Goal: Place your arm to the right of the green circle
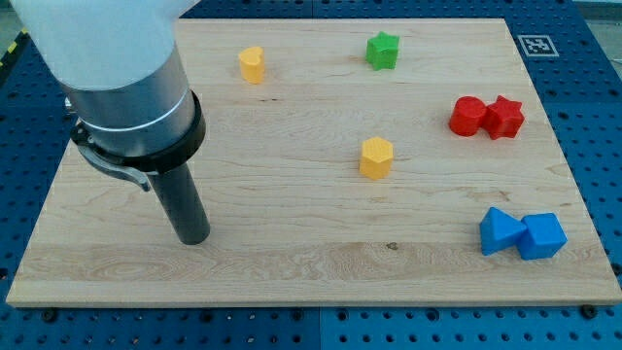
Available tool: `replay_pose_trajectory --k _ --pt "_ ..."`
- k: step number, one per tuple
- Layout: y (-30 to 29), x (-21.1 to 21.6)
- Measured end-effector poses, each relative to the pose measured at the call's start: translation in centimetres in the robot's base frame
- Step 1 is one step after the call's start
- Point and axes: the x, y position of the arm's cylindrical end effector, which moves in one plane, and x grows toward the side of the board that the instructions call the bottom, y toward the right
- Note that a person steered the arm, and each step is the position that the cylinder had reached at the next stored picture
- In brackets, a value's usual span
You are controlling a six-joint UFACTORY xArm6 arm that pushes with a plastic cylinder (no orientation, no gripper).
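My tip (192,239) rests on the wooden board (292,262) at the view's lower left, far from every block. No green circle shows in the camera view; the arm's wide grey body (121,68) hides the board's upper left corner. The only green block in sight is a green star (382,51) at the view's top, right of centre, far up and to the right of my tip.
A yellow block (252,64) stands at the top, left of centre. A yellow hexagon (376,157) sits mid-board. A red cylinder (467,116) touches a red star (504,117) at the right. A blue triangle (497,231) touches a blue cube (542,236) at the lower right.
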Motion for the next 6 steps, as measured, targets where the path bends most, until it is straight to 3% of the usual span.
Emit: replay_pose_trajectory --k 1,5,6 --pt "0.0 -0.3" --pt "0.3 -16.0" --pt "0.3 -16.4"
